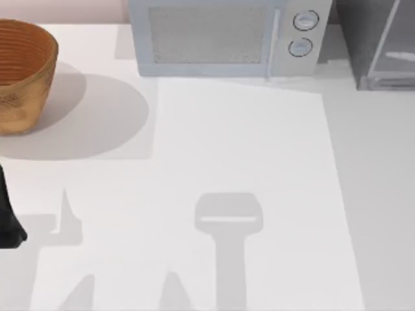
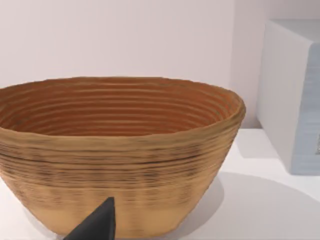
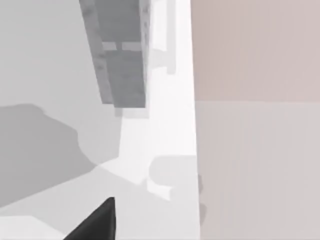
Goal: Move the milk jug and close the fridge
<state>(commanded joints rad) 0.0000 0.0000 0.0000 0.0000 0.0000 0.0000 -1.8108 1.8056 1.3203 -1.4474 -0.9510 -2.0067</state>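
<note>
The fridge (image 1: 379, 45) is a speckled grey box at the table's back right corner, with a pale glassy framed panel (image 1: 397, 48) slanting across it. The right wrist view has the fridge (image 3: 122, 55) some way off, beyond a dark part of my right gripper (image 3: 95, 222). A dark piece of my left arm (image 1: 8, 223) sits at the table's left edge. My left gripper (image 2: 97, 225) faces a woven basket from close by. The milk jug is out of view.
A brown woven basket (image 1: 19, 71) stands at the back left and looms large in the left wrist view (image 2: 120, 150). A light-grey microwave (image 1: 227, 35) with two round knobs stands at the back centre. Arm shadows fall on the white table (image 1: 246, 149).
</note>
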